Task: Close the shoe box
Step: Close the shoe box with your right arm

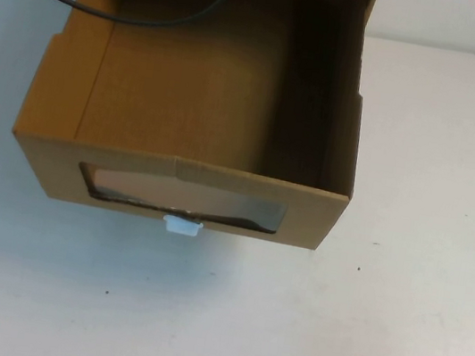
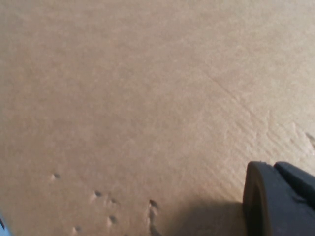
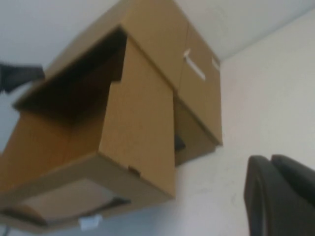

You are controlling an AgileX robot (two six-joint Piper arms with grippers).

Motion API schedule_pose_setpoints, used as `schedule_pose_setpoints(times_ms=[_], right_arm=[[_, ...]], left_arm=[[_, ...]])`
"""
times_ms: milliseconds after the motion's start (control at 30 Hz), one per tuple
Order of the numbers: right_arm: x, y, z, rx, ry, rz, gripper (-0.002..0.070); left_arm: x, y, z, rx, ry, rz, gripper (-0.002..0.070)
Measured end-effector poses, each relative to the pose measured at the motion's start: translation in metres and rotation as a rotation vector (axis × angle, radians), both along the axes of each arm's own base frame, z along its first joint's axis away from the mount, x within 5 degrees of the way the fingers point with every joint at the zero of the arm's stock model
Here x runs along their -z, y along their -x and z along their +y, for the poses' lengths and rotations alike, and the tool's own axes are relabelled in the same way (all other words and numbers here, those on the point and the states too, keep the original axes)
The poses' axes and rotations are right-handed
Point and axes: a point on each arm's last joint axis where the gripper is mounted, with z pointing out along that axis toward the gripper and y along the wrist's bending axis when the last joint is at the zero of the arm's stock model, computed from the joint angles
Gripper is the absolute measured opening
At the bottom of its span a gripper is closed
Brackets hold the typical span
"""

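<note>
1. Left gripper [image 2: 278,199] appears in its own wrist view, as two dark fingertips closed together, held close against a plain brown cardboard surface [image 2: 147,98] that fills that view and has a few small dents; its tip also shows at the left edge of the right wrist view.
2. Right gripper [image 3: 280,196] likewise shows two dark fingertips closed together in its wrist view, beside the box and above the white desk [image 3: 275,98].
3. Neither gripper is visible in the high view.
4. The brown cardboard drawer-style shoe box [image 1: 188,89] sits at the far edge of the desk, left of centre, with its drawer pulled out toward the near edge and its inside open to view.
5. Its front panel carries a clear rectangular window [image 1: 184,199], with a small white pull tab [image 1: 183,226] just below it.
6. A thin black cable [image 1: 110,13] crosses over the far left part of the drawer.
</note>
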Motion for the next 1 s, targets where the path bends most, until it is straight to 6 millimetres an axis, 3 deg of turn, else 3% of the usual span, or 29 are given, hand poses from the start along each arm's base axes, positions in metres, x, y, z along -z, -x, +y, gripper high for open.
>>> schedule_pose_setpoints(times_ms=[100,300,567,833,1000], right_arm=[[-0.022,-0.004,0.008,-0.109,0.142,0.128,-0.0013],[-0.056,-0.016,0.015,-0.266,0.371,0.214,-0.0013],[-0.067,-0.040,0.030,-0.484,0.472,0.297,-0.0011],[-0.090,-0.096,0.079,-0.721,0.549,0.361,-0.0011],[-0.110,-0.117,0.124,-0.843,0.580,0.286,-0.0011]], left_arm=[[0.000,0.000,0.000,0.000,0.000,0.000,-0.0003],[0.000,0.000,0.000,0.000,0.000,-0.001,-0.0003],[0.000,0.000,0.000,0.000,0.001,0.000,-0.0003],[0.000,0.000,0.000,-0.002,0.004,0.002,-0.0003],[0.000,0.000,0.000,-0.004,0.006,0.005,-0.0003]])
